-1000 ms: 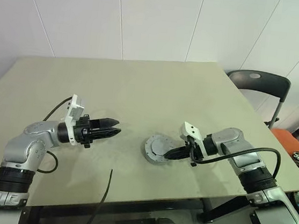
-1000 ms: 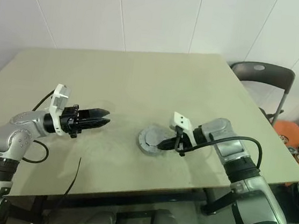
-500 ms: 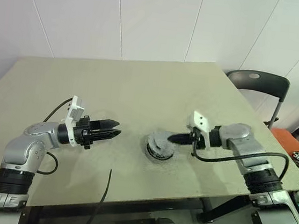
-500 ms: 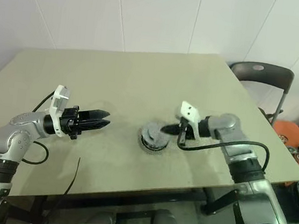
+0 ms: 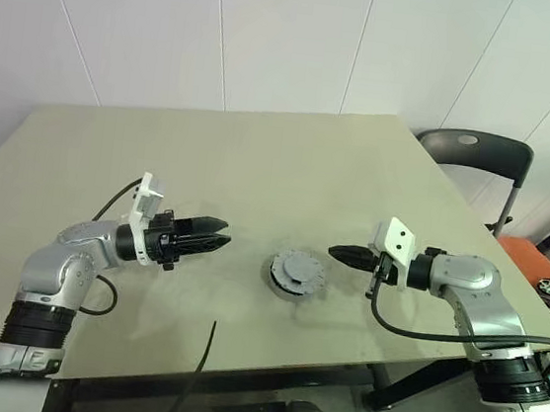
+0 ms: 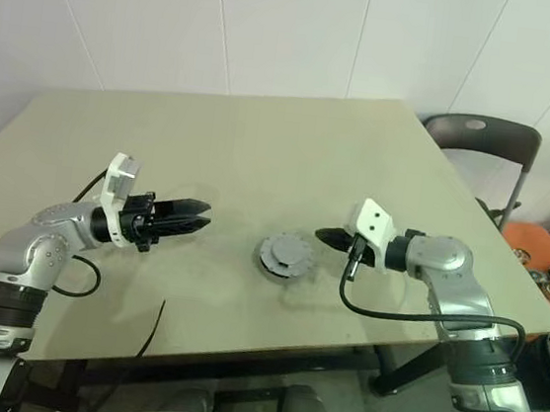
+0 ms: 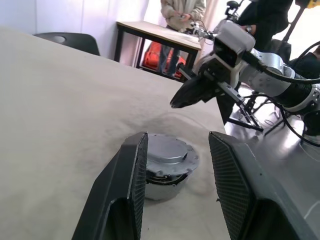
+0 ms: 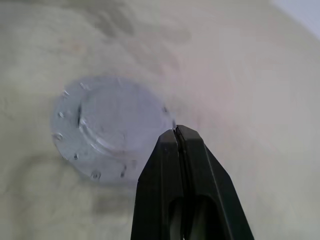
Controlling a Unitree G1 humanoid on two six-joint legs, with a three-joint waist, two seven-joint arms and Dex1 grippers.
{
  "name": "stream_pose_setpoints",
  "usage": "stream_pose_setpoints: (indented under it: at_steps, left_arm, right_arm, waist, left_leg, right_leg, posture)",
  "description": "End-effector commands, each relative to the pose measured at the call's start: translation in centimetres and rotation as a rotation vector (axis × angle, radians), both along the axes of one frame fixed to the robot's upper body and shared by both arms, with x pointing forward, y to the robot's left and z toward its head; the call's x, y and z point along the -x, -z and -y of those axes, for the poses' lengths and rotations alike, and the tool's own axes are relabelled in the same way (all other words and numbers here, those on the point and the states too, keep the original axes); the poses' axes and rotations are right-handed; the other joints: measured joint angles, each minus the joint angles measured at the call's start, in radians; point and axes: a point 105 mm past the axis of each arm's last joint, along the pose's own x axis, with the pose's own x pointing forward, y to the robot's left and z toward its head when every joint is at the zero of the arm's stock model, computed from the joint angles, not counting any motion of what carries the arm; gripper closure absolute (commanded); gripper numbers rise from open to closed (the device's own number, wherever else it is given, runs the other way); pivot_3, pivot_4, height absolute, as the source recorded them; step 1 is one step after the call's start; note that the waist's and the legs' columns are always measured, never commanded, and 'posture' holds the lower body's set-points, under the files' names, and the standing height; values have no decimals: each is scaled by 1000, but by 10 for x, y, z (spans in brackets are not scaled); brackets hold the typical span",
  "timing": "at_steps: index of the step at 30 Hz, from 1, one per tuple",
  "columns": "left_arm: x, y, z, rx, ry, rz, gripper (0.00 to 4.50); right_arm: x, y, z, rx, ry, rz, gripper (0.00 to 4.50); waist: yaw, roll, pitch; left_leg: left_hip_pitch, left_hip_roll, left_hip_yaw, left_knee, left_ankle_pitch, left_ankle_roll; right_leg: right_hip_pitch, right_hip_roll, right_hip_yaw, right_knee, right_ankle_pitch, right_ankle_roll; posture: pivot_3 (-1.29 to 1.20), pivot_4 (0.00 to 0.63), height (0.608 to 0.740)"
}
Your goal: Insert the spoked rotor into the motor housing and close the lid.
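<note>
The lid (image 5: pixel 297 267) sits on the housing (image 7: pixel 162 179) at mid-table, between the half-open, empty left gripper (image 5: pixel 219 244) and the closed, empty right gripper (image 5: pixel 335 253); it looks stiff, smooth metal, best held by its rim.

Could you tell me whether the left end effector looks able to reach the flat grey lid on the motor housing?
Probably yes: the left end effector points at the flat grey lid across bare table, fingers apart, nothing between.

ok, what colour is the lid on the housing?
Plain grey-blue lid, clearest in the right wrist view.
</note>
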Motion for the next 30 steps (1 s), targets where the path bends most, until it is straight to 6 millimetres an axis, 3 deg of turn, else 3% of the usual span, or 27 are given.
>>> stream_pose_setpoints:
  at_steps: [1,5,8,14,20,23,27,30]
  left_arm:
    - [-2,-8,4,6,23,41,2412]
    - [-2,-6,9,12,45,32,2412]
    - [-4,-7,11,15,54,33,2412]
    - [-8,-9,14,19,68,39,2412]
    - [-10,-10,12,16,66,48,2412]
    - [-9,-10,10,14,51,54,2412]
    - [-6,-11,0,8,9,63,2412]
    - [-4,-12,-4,9,-17,68,2412]
  right_arm:
    - [3,-4,-5,-23,11,15,4491]
    - [3,-13,-16,-22,4,191,4491]
    - [9,-14,-20,-78,-32,178,3905]
    - [19,-4,-28,-62,-117,94,1949]
    - [20,6,-44,-58,-210,38,1949]
    - [2,-10,-49,-125,-181,92,1379]
    - [0,-4,-52,-89,-208,80,68]
    - [-2,3,-55,-89,-212,26,26]
  waist:
    - [1,0,0]
    - [1,0,0]
    - [1,0,0]
    - [2,0,0]
    - [-2,0,0]
    - [-2,0,0]
    - [2,0,0]
    - [2,0,0]
  left_leg:
    - [0,0,0,0,0,0]
    - [-1,0,0,0,0,0]
    - [0,0,0,0,0,0]
    - [0,0,0,0,0,0]
    - [1,0,0,0,0,0]
    - [1,0,0,0,0,0]
    - [1,0,-1,0,0,0]
    - [0,0,-1,-1,0,0]
  right_leg:
    - [0,0,0,0,0,0]
    - [0,0,0,0,0,0]
    - [0,0,0,0,0,0]
    - [1,0,0,-1,0,0]
    - [1,0,0,0,0,0]
    - [1,0,0,0,0,0]
    - [1,0,0,0,0,0]
    - [0,-1,0,-1,2,-2]
  posture:
    - [0,0,740]
    - [0,0,740]
    - [0,0,740]
    - [0,0,740]
    - [0,0,740]
    - [0,0,740]
    - [0,0,740]
    - [0,0,740]
